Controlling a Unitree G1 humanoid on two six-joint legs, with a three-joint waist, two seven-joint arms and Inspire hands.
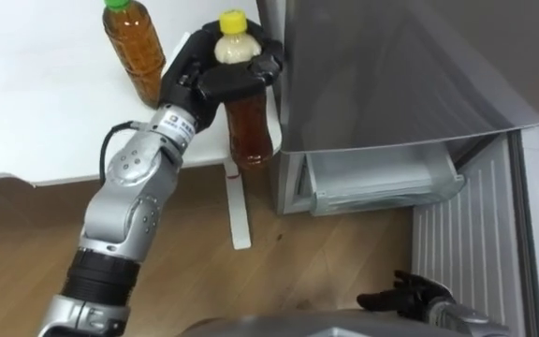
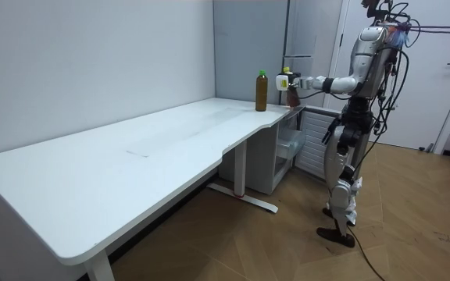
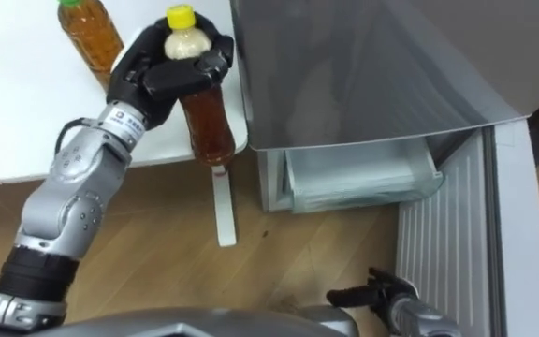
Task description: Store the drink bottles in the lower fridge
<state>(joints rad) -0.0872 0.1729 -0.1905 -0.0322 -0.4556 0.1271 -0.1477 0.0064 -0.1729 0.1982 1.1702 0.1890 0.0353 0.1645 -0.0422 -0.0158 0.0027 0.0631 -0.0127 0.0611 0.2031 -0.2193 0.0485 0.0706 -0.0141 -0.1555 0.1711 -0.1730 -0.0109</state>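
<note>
Room view: robot stands before fridge (image 2: pixel 266 164). Left eye view: left hand (image 1: pixel 209 80) fingers clamp yellow-capped bottle (image 1: pixel 249 122) beside fridge; right hand (image 1: pixel 410 298) fingers loosely apart.

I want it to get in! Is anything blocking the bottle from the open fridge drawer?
Nothing visible does. The left hand grips the yellow-capped brown tea bottle; the grey fridge's clear plastic drawer stands open lower right of it, nothing between.

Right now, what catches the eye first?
The left hand is shut on a yellow-capped bottle of brown drink, held up at the corner of the table beside the fridge. A green-capped bottle stands on the table behind it. Below, the fridge's lower part is open, showing a clear drawer.
</note>
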